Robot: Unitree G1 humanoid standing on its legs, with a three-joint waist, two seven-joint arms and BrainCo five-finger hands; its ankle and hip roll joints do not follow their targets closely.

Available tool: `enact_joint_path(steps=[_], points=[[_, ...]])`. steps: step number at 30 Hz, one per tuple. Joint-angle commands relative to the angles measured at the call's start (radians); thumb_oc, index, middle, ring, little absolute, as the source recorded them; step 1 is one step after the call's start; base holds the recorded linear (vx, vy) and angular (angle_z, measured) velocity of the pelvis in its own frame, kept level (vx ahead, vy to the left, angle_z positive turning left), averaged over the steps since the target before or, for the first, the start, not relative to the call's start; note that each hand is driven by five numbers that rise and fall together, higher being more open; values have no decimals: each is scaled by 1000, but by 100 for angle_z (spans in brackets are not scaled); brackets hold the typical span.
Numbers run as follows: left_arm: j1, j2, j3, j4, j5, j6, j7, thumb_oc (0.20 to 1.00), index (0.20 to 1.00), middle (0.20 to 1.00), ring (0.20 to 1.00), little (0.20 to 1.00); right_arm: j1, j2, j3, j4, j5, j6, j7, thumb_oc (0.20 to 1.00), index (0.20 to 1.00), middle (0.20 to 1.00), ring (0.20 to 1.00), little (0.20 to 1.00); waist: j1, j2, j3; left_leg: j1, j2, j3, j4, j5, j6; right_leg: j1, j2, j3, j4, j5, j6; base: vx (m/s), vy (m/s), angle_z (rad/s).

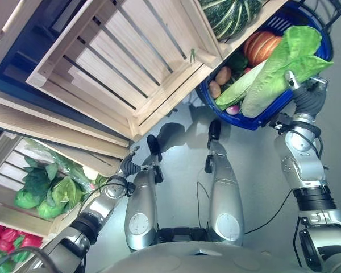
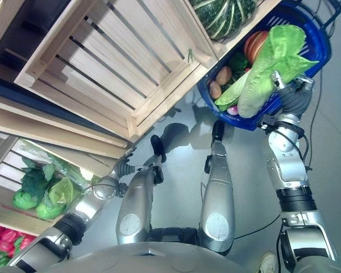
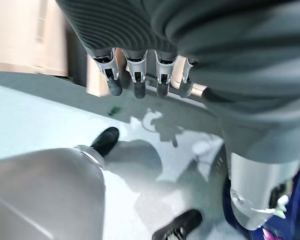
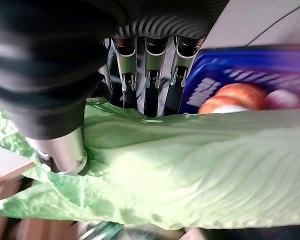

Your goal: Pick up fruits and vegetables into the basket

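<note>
**Lettuce at the basket, right robot hand on it**

Right robot hand (image 2: 292,94) is up at far right, at the near rim of the blue basket (image 1: 324,42). It holds a big pale-green lettuce (image 1: 278,71); in the right wrist view the fingers (image 4: 147,80) run down behind the leaf and the thumb sits across its other side, so the leaf is pinched between them. The lettuce lies tilted across the basket, leafy end toward the far right, stalk end toward the left, w/ part of it hanging over the near rim.

In the basket under and beside the lettuce: an orange pumpkin (image 1: 260,46), two potatoes (image 1: 223,75), a small purple-pink veg (image 1: 233,109) near the rim, something dark green (image 2: 237,61) I can't id.

Left robot hand (image 1: 129,165) hangs low at left, at about thigh height, holding nothing; fingers (image 3: 135,82) in the left wrist view are straight, relaxed.

Wooden crates (image 1: 119,57) fill the far left. A striped dark-green squash (image 1: 230,16) sits in the crate just left of the basket. At near left, a crate w/ leafy greens (image 1: 48,190), and red peppers (image 1: 8,236) nearer still.
</note>
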Motion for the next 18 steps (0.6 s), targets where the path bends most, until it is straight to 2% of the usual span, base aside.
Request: enact_joint_path(steps=[1, 3, 5, 10, 11, 12, 13, 14, 18], points=[[92, 26, 24, 7, -84, -51, -15, 1000, 1000, 1000, 1000, 1000, -11, -72, -79, 6, 89, -79, -13, 200, 200, 200, 200, 200, 4, 33, -45, -110, 9, -30, 94, 22, 14, -12, -34, -36, 103, -54, 25, -19, -65, 4], [105, 24, 23, 20, -151, -59, -46, 1000, 1000, 1000, 1000, 1000, -55, -108, -97, 140, 129, -83, -10, 200, 200, 200, 200, 200, 23, 60, -45, -152, 2, -35, 104, 28, 13, -54, -38, -43, 126, -62, 19, -8, -83, 0], [110, 20, 24, 27, -172, -62, -56, 1000, 1000, 1000, 1000, 1000, -75, -125, -101, 188, 139, -77, -15, 200, 200, 200, 200, 200, 30, 71, -45, -172, -1, -37, 109, 31, 13, -75, -40, -46, 138, -65, 16, -4, -59, 8], [130, 12, 35, 56, -250, -82, -106, 1000, 1000, 1000, 1000, 1000, -184, -200, -114, 433, 266, -67, 67, 200, 200, 200, 200, 200, 59, 114, -45, -238, -10, -46, 124, 38, 14, -148, -47, -50, 183, -79, 7, 8, -63, 13], [135, 10, 37, 66, -265, -83, -117, 1000, 1000, 1000, 1000, 1000, -215, -217, -112, 491, 309, -57, 93, 200, 200, 200, 200, 200, 67, 124, -45, -254, -13, -49, 129, 39, 15, -166, -47, -49, 195, -84, 4, 88, -64, 10], [145, 10, 33, 70, -275, -85, -120, 1000, 1000, 1000, 1000, 1000, -227, -225, -110, 526, 348, -50, 114, 200, 200, 200, 200, 200, 72, 129, -45, -244, -16, -58, 140, 12, 8, -161, -47, -38, 215, -114, 13, 31, -95, 16], [144, 13, 37, 70, -286, -87, -130, 1000, 1000, 1000, 1000, 1000, -276, -248, -107, 612, 433, -41, 175, 200, 200, 200, 200, 200, 83, 142, -45, -286, -18, -57, 142, 36, 17, -206, -52, -47, 224, -94, 0, 99, -92, 14], [153, 14, 33, 70, -289, -86, -132, 1000, 1000, 1000, 1000, 1000, -284, -254, -101, 638, 461, -24, 184, 200, 200, 200, 200, 200, 86, 146, -45, -273, -20, -67, 154, 8, 9, -198, -52, -36, 245, -127, 9, 30, -91, 16], [156, 24, 24, 60, -306, -86, -144, 1000, 1000, 1000, 1000, 1000, -378, -293, -63, 770, 475, 46, 205, 200, 200, 200, 200, 200, 106, 170, -45, -315, -27, -80, 171, 8, 15, -253, -53, -24, 280, -138, 0, 36, -63, 11]])
